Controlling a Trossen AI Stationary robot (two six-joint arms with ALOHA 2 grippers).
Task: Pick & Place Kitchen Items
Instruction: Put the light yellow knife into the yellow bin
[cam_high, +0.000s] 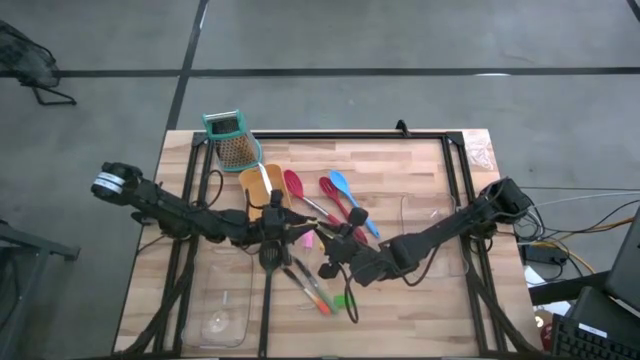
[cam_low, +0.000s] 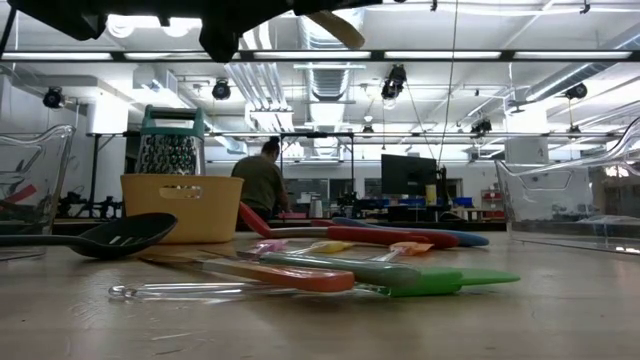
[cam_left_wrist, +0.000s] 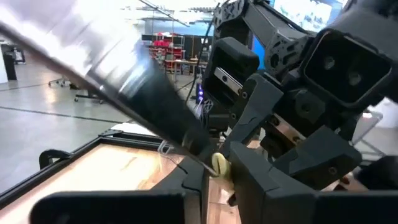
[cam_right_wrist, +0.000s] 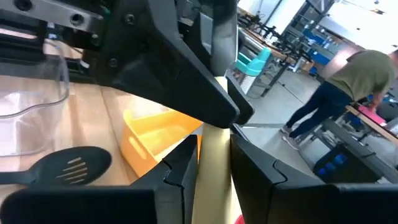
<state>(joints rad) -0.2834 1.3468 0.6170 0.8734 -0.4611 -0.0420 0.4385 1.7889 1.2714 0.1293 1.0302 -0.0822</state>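
While both arms meet above mid-table, I read the right gripper (cam_right_wrist: 214, 158) clamped on the cream-handled tool (cam_right_wrist: 214, 193), which is raised clear of the wood. The left gripper (cam_left_wrist: 217, 186) sits around the tool's other end; I cannot tell whether its jaws are gripping. Seen from above, the yellow tray (cam_high: 256, 180) lies at 12 o'clock of the left gripper and the black slotted spoon (cam_high: 271, 257) at 6 o'clock. The red spoon (cam_high: 293, 185) and blue spoon (cam_high: 340, 185) lie at 12 o'clock of the right gripper.
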